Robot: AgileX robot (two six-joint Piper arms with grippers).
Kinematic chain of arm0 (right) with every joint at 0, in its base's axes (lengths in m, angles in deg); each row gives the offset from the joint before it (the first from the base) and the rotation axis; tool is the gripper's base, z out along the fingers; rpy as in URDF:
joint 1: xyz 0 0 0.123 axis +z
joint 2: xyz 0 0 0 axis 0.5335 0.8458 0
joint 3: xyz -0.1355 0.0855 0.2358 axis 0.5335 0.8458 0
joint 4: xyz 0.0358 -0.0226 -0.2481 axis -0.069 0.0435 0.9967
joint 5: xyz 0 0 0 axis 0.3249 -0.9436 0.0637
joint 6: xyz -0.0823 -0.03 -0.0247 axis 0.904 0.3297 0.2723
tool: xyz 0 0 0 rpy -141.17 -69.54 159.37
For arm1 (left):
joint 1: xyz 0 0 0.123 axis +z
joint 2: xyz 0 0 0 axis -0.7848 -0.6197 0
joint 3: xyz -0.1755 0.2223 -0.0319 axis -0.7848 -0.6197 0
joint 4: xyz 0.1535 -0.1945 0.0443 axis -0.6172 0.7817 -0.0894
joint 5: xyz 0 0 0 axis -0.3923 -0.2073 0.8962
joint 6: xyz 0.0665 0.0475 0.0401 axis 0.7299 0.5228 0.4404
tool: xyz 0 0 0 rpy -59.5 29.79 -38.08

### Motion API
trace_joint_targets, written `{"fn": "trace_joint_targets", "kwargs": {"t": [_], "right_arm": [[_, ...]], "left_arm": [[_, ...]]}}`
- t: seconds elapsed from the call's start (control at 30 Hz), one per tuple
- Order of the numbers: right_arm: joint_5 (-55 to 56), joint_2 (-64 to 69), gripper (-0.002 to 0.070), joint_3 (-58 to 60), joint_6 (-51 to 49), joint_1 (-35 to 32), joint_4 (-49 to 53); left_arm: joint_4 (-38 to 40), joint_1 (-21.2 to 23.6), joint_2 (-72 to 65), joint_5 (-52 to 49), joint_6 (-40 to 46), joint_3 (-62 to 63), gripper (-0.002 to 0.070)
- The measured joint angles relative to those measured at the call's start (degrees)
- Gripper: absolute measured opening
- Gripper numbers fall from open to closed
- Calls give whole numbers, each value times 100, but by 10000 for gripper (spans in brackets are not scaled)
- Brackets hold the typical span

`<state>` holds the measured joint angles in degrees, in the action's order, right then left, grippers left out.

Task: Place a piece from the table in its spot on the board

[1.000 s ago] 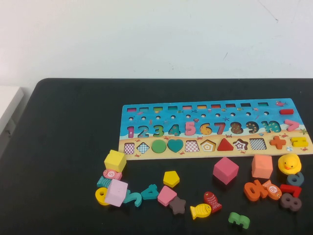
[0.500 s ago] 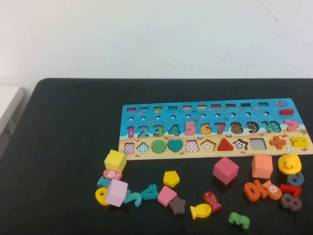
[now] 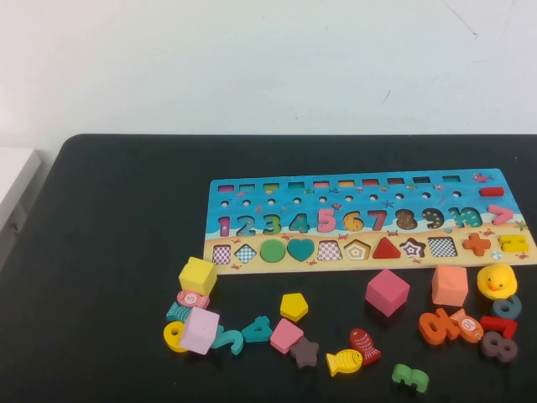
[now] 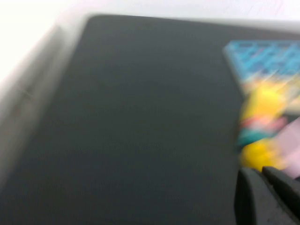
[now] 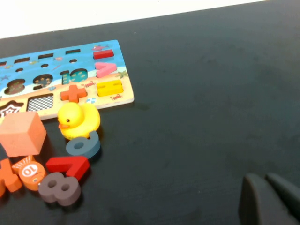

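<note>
The blue number-and-shape board (image 3: 377, 195) lies at the table's back right, with green circle, teal heart, red triangle and several numbers seated in it. Loose pieces lie in front of it: yellow cube (image 3: 197, 275), lilac cube (image 3: 200, 330), yellow pentagon (image 3: 294, 306), brown star (image 3: 304, 352), pink cube (image 3: 387, 291), salmon cube (image 3: 450, 285), yellow duck (image 3: 497, 280). Neither arm shows in the high view. My left gripper (image 4: 260, 172) is shut and empty above the table's left side, near blurred yellow pieces (image 4: 265, 101). My right gripper (image 5: 265, 178) is shut and empty over bare table, right of the duck (image 5: 78, 121).
A teal 4 (image 3: 257, 328), green 3 (image 3: 410, 377), yellow fish (image 3: 344, 362) and red fish (image 3: 365, 345) lie near the front edge. A red 7 (image 5: 68, 165), brown 8 (image 5: 58, 188) and blue 6 (image 5: 83, 146) cluster by the duck. A white surface (image 3: 13, 180) borders the table's left.
</note>
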<state>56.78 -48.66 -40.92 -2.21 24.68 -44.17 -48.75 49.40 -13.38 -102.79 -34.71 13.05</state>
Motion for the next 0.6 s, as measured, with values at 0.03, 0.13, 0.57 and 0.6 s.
{"fn": "trace_joint_targets", "kwargs": {"t": [0.03, 0.13, 0.57, 0.6], "right_arm": [[0, 0, 19, 0, 0, 0, 0], [0, 0, 18, 0, 0, 0, 0], [0, 0, 19, 0, 0, 0, 0], [0, 0, 19, 0, 0, 0, 0]], "left_arm": [[571, 0, 0, 26, -265, 0, -3], [2155, 0, 0, 201, -731, -10, -3], [3739, 0, -18, 384, 332, 479, -3], [3682, 0, -96, 274, 554, 726, -3]]}}
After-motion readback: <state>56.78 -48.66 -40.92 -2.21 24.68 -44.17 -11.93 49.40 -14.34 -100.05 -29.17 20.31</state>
